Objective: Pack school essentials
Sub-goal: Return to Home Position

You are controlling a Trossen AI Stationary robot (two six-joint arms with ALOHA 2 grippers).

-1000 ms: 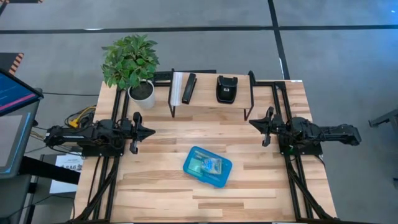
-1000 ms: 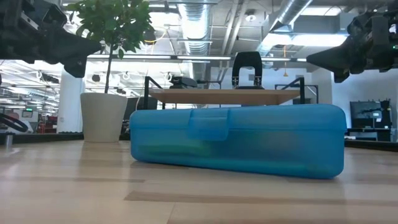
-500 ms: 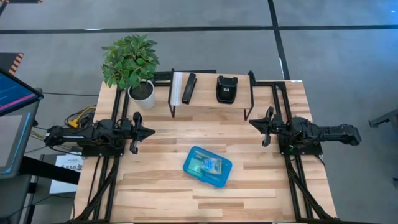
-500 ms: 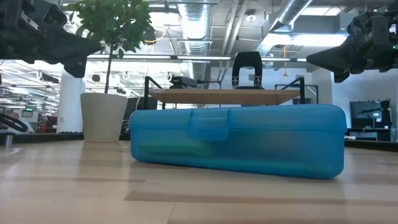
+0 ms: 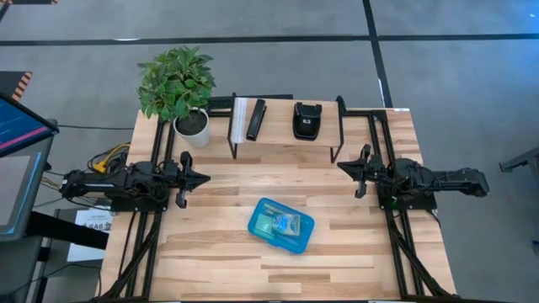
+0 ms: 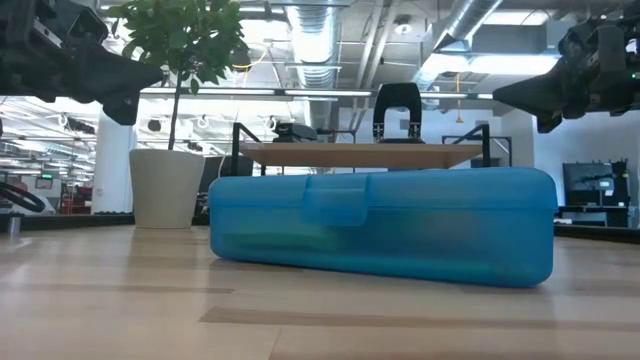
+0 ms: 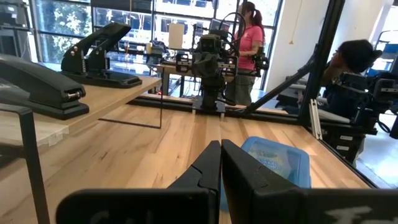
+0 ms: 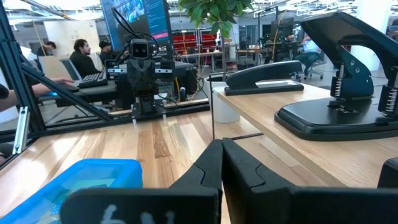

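Note:
A translucent blue hinged case lies closed, flat on the wooden table, a little toward the near edge from the middle. Through its lid coloured school essentials show faintly; which ones, I cannot tell. My left gripper hovers at the table's left side, pointing level toward the right, its fingers shut on nothing. My right gripper hovers at the right side, pointing level toward the left, also shut and empty. Both hang well above the case. The case shows in the left wrist view and the right wrist view.
A low wooden shelf on black legs stands at the far edge, carrying a black stapler and a black hole punch. A potted plant stands at the far left corner. People sit and stand in the room beyond the table.

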